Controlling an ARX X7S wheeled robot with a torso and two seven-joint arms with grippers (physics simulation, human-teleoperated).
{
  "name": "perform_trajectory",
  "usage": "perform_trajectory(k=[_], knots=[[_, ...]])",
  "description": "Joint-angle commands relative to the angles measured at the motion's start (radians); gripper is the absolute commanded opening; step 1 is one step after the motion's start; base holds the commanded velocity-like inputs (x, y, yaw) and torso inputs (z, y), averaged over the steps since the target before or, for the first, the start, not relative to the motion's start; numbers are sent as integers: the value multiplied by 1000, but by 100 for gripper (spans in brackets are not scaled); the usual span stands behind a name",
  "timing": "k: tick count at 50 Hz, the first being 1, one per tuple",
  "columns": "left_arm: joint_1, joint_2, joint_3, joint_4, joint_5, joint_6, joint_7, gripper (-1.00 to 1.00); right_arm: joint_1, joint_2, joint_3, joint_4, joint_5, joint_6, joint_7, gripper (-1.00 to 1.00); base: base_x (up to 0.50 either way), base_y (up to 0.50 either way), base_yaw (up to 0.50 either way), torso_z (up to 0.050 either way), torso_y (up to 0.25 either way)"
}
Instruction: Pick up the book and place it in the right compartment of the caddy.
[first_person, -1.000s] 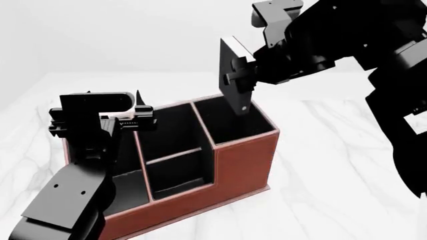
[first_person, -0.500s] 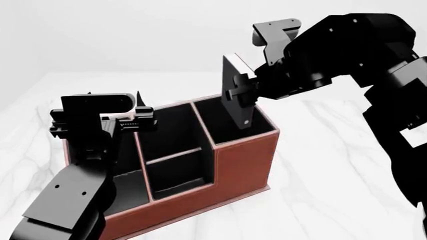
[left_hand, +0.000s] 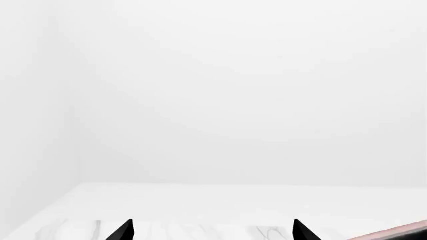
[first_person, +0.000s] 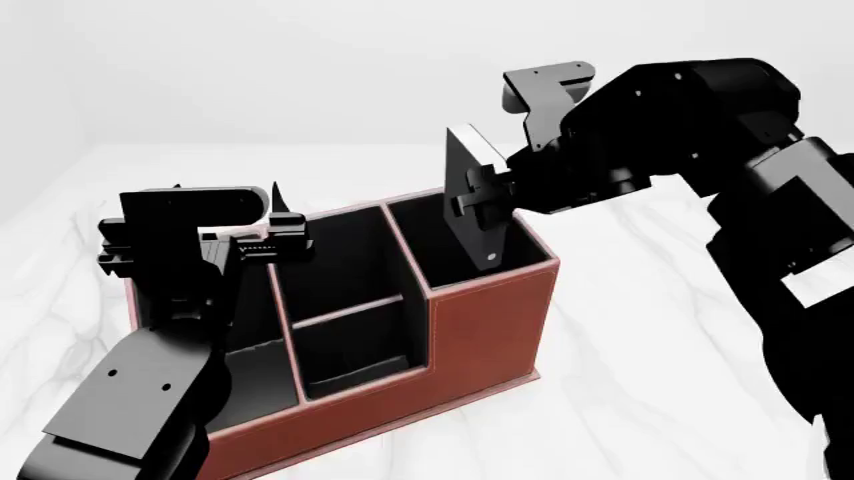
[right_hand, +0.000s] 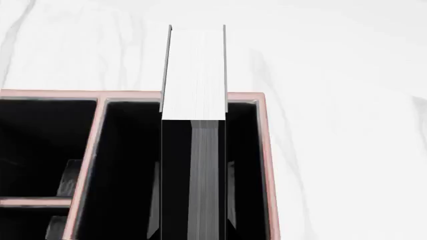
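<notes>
My right gripper (first_person: 478, 195) is shut on the book (first_person: 470, 200), a thin black-covered book with a white page edge (right_hand: 195, 75). The book hangs tilted, its lower end inside the top of the right compartment (first_person: 461, 245) of the reddish-brown caddy (first_person: 467, 330). In the right wrist view the book runs down into that black-lined compartment (right_hand: 127, 170), between its walls. My left gripper (first_person: 274, 235) hovers over the caddy's wide left section; its two fingertips (left_hand: 123, 231) stand apart with nothing between them.
The caddy stands on a white marble table (first_person: 667, 350). Its middle section has a shelf (first_person: 350, 312). My left arm (first_person: 147, 380) covers part of the caddy's left end. A white wall lies behind the table.
My right arm has lowered and shifted, and the book has sunk deeper into the right compartment. The left arm has not moved.
</notes>
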Motion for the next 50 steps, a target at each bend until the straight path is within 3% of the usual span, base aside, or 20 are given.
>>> perform_trajectory(k=[1, 50], knots=[[0, -3, 1, -4, -4, 5, -2, 100, -19, -34, -7, 45, -79, -41, -65, -100, 0, 0, 0, 0, 0], [9, -14, 8, -13, -19, 22, -16, 100, -96, -196, -123, 320, -230, -176, -277, -100, 0, 0, 0, 0, 1]])
